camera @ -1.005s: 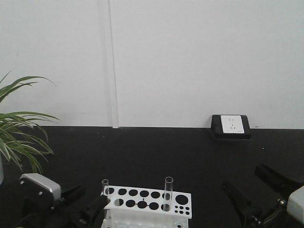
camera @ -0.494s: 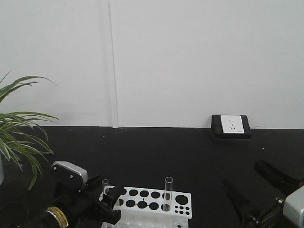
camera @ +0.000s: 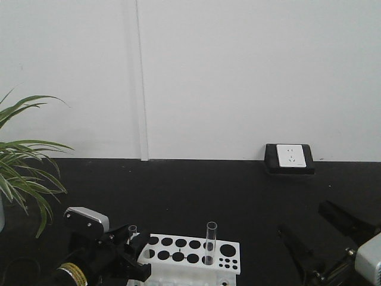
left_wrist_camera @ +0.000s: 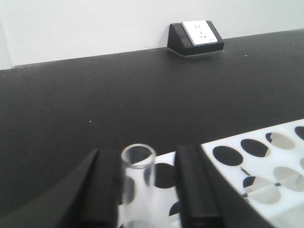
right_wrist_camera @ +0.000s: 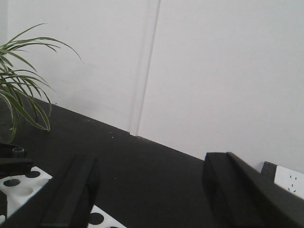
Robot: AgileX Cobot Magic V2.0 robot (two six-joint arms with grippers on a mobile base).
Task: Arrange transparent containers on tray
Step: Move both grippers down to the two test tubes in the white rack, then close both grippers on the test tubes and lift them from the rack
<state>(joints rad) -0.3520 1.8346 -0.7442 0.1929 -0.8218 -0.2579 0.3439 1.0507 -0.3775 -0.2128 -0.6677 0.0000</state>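
Black table (camera: 196,190), white rack (camera: 186,250): the pick-up step seems under way.
The right gripper (camera: 321,238) hangs spread wide. The left gripper (left_wrist_camera: 142,153) straddles the corner test tube (left_wrist_camera: 135,176) standing in the rack, fingers apart, not yet pinching. Next: close gently and lift straight up. The tray is out of view.

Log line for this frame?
left gripper open, straddling corner test tube in white rack | right gripper open, empty | second test tube upright in rack | tray not in view
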